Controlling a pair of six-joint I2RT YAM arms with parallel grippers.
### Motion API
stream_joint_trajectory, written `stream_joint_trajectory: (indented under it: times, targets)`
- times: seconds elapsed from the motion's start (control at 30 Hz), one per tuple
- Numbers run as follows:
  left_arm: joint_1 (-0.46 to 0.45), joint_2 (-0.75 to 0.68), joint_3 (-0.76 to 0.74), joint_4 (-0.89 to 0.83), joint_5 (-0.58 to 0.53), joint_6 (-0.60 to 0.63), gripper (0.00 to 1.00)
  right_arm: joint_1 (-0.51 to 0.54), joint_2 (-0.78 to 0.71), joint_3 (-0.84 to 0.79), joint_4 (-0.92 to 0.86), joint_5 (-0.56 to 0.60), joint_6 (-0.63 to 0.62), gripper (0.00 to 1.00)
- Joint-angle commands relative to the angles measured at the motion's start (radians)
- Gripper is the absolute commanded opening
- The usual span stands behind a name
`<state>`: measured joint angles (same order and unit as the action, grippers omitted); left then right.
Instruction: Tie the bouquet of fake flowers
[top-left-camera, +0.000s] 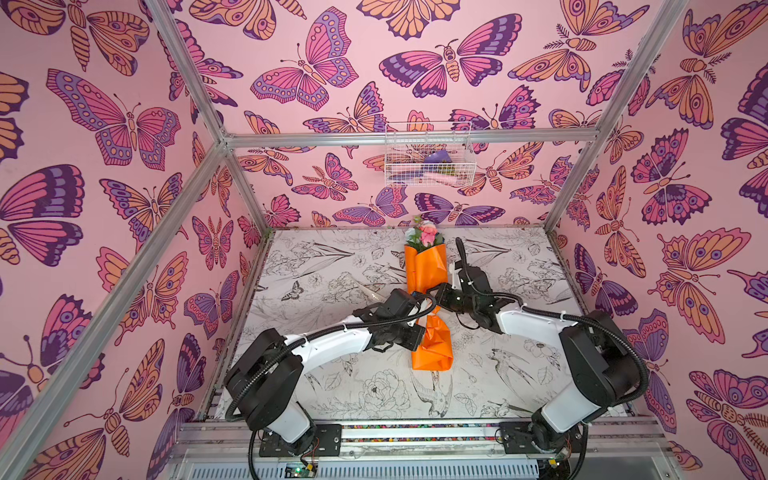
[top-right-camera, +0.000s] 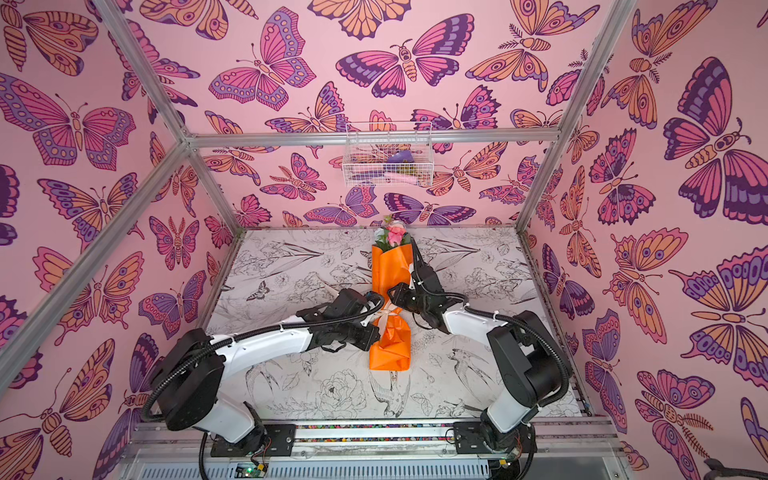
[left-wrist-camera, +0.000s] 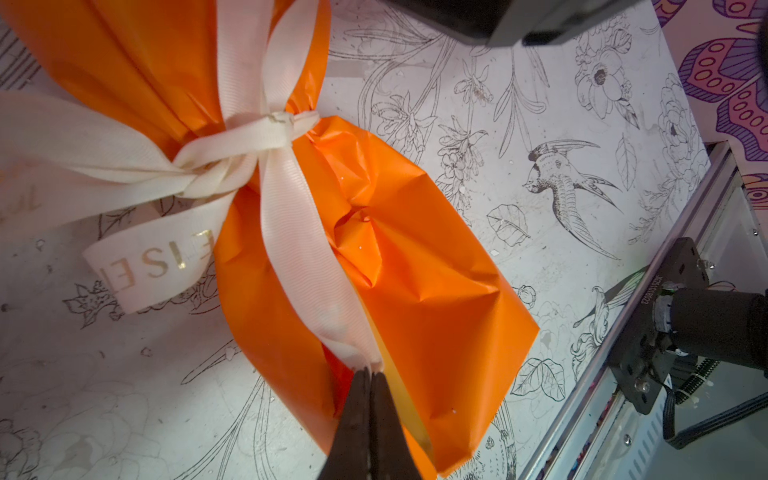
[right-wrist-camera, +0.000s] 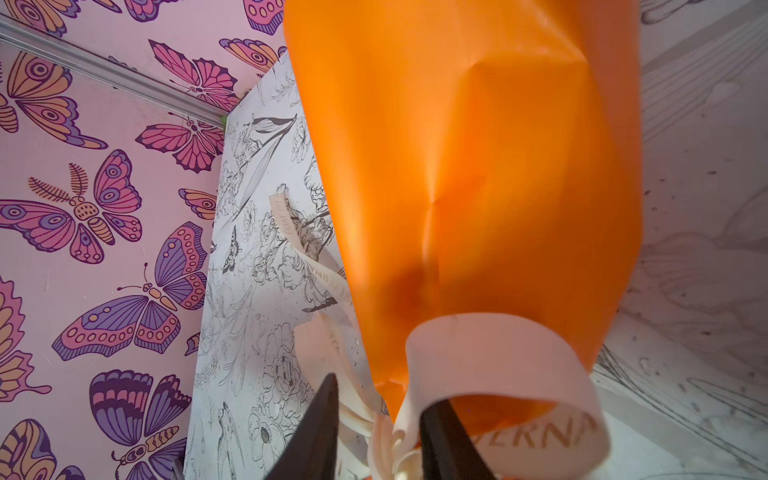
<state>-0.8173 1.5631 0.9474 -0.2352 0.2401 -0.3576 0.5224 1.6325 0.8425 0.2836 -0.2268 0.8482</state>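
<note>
The single bouquet of fake flowers (top-left-camera: 426, 266) is lying lengthwise on the middle of the table (top-left-camera: 332, 266), its blooms pointing toward the back wall; the heads are too small to count. One cream ribbon (left-wrist-camera: 253, 137) is circling its pinched waist, and a knot (left-wrist-camera: 199, 174) is sitting there, with the lettered tail lying on the table beside it. The left pincer (left-wrist-camera: 371, 374) is pinching one strand of that ribbon between closed jaws, just over the lower half of the orange wrap (left-wrist-camera: 415, 270). The right pincer (right-wrist-camera: 380, 390) is standing with its jaws parted around bunched ribbon, a loop curling over one finger; whether it is clamping cannot be told. The bundle is likely feeling light, and its paper is looking crisp and crease-prone, so squeezing the wrap is probably risking crumpling or sliding it. The ribbon strands, soft and probably slippery, are seeming the better places to take hold, near the knot. One wire basket (top-left-camera: 390, 166) is hanging on the back wall, and two arms are meeting at the waist.
</note>
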Motion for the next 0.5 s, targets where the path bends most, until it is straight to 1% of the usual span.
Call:
stream_joint_trajectory:
  times: [0.0,0.13,0.33,0.37,0.4,0.47]
  targets:
    - [0.003,0.003,0.000,-0.002,0.017,-0.007,0.00,0.019,0.013,0.009,-0.006,0.022,-0.005,0.32]
    - [0.003,-0.001,0.001,-0.001,0.029,-0.009,0.00,0.043,0.043,0.038,-0.035,0.047,-0.015,0.29]
    - [0.003,-0.021,-0.005,0.000,0.056,-0.009,0.00,0.046,0.056,0.035,-0.032,0.060,-0.001,0.23]
    - [0.004,-0.027,-0.010,0.000,0.064,-0.009,0.00,0.047,0.054,0.037,-0.033,0.065,-0.004,0.20]
    - [0.004,-0.035,-0.017,0.000,0.072,-0.012,0.00,0.046,0.053,0.040,-0.036,0.067,-0.011,0.16]
    - [0.004,-0.049,-0.031,-0.001,0.088,-0.018,0.00,0.046,0.053,0.049,-0.048,0.077,-0.025,0.04]
